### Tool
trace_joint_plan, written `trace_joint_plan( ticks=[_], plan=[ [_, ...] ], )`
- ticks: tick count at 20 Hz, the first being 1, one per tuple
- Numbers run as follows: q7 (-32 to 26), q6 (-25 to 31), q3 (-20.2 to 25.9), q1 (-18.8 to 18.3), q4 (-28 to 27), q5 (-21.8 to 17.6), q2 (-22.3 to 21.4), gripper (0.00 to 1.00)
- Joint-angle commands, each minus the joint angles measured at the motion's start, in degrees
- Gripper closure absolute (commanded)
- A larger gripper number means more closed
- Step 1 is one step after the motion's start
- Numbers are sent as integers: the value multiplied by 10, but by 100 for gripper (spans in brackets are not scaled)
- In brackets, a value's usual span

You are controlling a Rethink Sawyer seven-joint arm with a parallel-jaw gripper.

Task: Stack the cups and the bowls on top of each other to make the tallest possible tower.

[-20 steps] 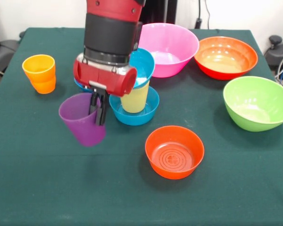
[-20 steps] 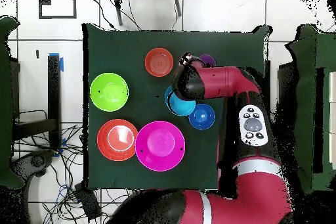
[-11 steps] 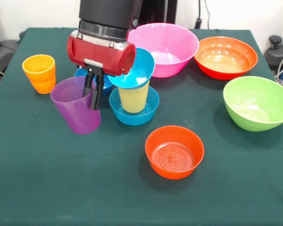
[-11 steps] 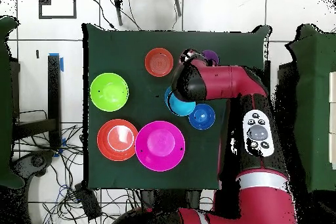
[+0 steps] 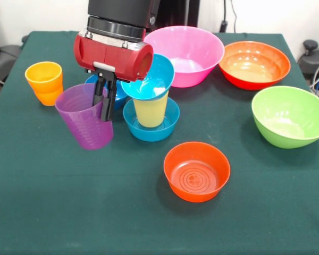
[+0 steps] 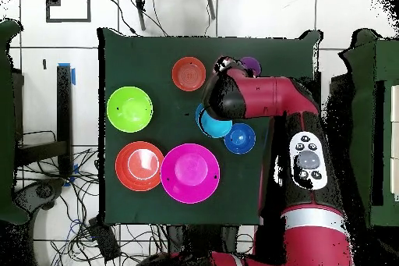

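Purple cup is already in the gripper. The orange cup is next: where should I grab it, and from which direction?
Take the orange cup by its rim wall, coming straight down from above with one finger inside the mouth and one outside, probably as the gripper holds the purple cup now. It stands upright, mouth open, apart from the other pieces, and its tapered sides would likely slip in a side pinch.
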Motion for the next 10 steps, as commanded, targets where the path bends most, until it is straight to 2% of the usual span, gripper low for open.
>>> trace_joint_plan(
  ticks=[1,10],
  plan=[
    [-40,72,26,10,39,-5,8,100],
    [-42,85,25,12,34,0,2,100]
  ],
)
